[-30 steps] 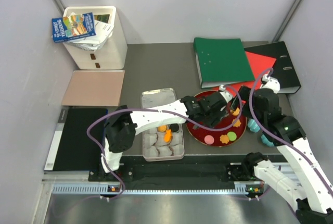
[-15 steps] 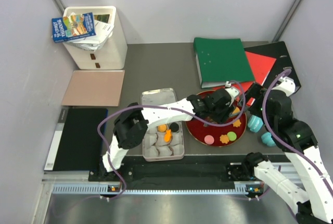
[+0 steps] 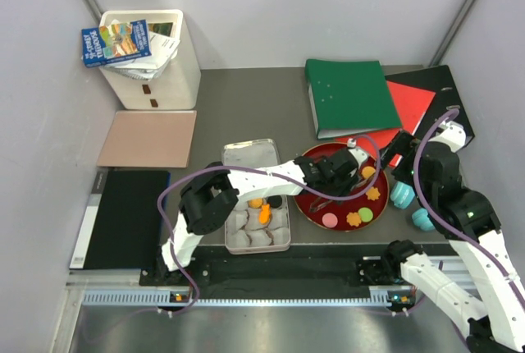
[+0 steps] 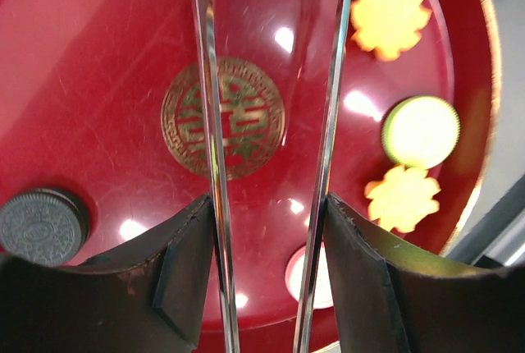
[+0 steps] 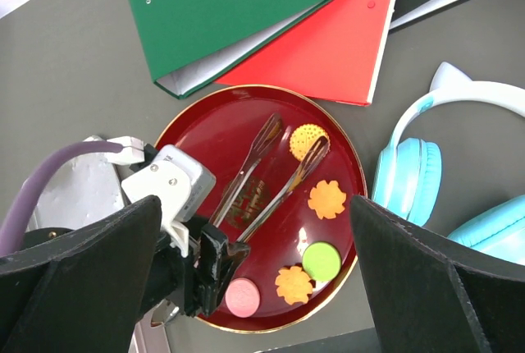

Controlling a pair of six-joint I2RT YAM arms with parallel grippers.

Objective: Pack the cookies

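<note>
Deep red plate (image 4: 98, 82) with a gold emblem (image 4: 223, 117); cookies (image 4: 390, 11) orange, green, pink, black; turquoise headphones (image 5: 408, 171); grey worktop (image 5: 66, 82).

1. A round gold emblem (image 4: 250, 119) sits at the middle of the red plate (image 4: 98, 57), seen in the centre of the left wrist view. Inside its ringed border is a Chinese character that looks like the double-happiness sign. One arm of the metal tongs (image 4: 212, 123) crosses its left part.
2. The blue book (image 3: 116, 42) on the white bin (image 3: 176, 74), upper left of the top view, carries a printed title, too small to read.
3. The black cookie (image 4: 43, 226), lower left of the left wrist view, has an embossed face. No letters can be made out.
</note>
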